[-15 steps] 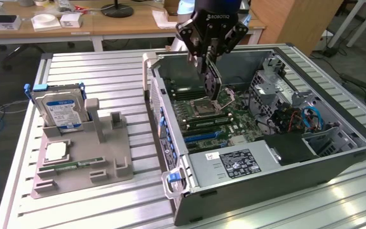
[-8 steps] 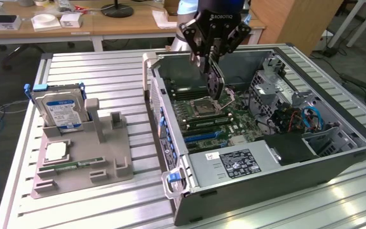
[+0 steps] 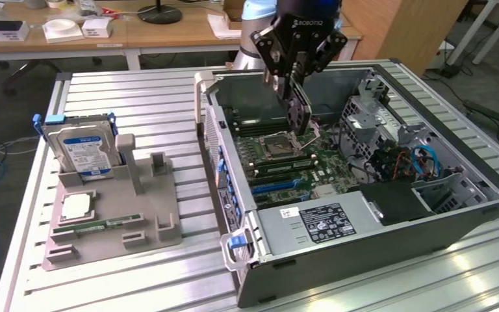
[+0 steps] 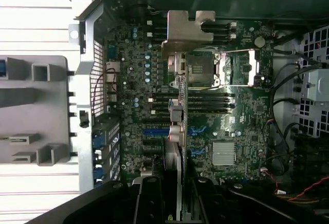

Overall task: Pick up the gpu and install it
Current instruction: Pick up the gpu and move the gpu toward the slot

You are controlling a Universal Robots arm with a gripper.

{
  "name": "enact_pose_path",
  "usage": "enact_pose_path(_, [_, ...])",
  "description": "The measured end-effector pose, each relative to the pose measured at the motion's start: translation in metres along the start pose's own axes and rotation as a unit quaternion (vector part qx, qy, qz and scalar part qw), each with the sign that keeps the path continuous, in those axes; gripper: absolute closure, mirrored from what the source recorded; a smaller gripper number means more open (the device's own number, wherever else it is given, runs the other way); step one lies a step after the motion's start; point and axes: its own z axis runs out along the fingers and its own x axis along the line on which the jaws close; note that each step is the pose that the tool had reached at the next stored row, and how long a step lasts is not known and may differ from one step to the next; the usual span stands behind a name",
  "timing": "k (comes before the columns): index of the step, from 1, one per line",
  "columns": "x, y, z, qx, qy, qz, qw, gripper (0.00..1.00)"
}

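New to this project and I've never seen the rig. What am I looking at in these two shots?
This is one robot arm with a gripper on its end. The wide shot comes from a camera standing off the arm. The other comes from a camera on the wrist, looking down past the fingers.

The gripper is shut on a graphics card, held on edge over the motherboard inside an open computer case. In the wrist shot the card appears edge-on, with its silver bracket at one end. It does not look seated in a slot yet.

Beside the case, on the slatted metal table, a grey holder carries a hard drive, a processor chip and a memory stick.
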Motion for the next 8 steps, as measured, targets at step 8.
enact_pose_path(8, [-0.0089,0.0002,0.0002,0.0000,0.0000,0.000,1.0000,0.74])
